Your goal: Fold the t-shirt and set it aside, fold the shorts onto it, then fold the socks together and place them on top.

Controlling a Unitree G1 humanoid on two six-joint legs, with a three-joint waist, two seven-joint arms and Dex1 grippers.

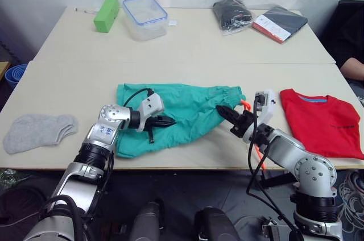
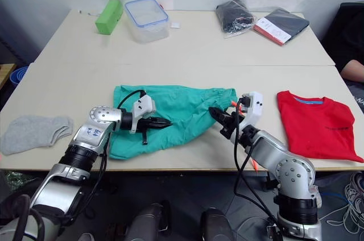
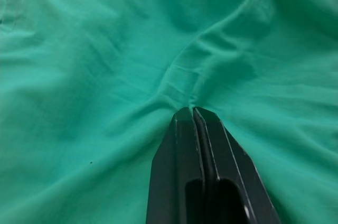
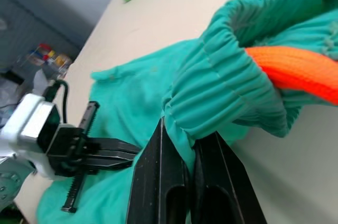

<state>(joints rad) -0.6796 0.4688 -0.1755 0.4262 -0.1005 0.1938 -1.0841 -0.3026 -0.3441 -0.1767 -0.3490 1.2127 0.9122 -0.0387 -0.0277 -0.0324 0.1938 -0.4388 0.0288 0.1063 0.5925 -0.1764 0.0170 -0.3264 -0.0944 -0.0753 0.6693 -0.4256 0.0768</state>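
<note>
Clamped on the gathered waistband of the shorts (image 1: 176,113), the right gripper (image 1: 226,113) works near the table's (image 1: 227,48) front edge. Left gripper (image 1: 168,120) pinches mid-fabric. Red t-shirt (image 1: 321,121) lies right, socks (image 1: 38,131) far left, green block, clear plastic box and bagged items behind.

Both arms are built of rounded silver-grey metal housings joined by black ribbed collars. The left arm's forearm shell carries small dark printed markings, and a round joint cap sits at its elbow. A white boxy camera module sits on each wrist, with a black cable looping out of it. The left gripper (image 1: 165,121) ends in two slim, matte black, tapered fingers (image 3: 206,171) with a notched rail alongside. The right gripper (image 1: 226,113) has the same black wedge-shaped fingers (image 4: 158,182). Black cables hang from the right arm's elbow, whose disc-shaped joint shows small screw holes.
</note>
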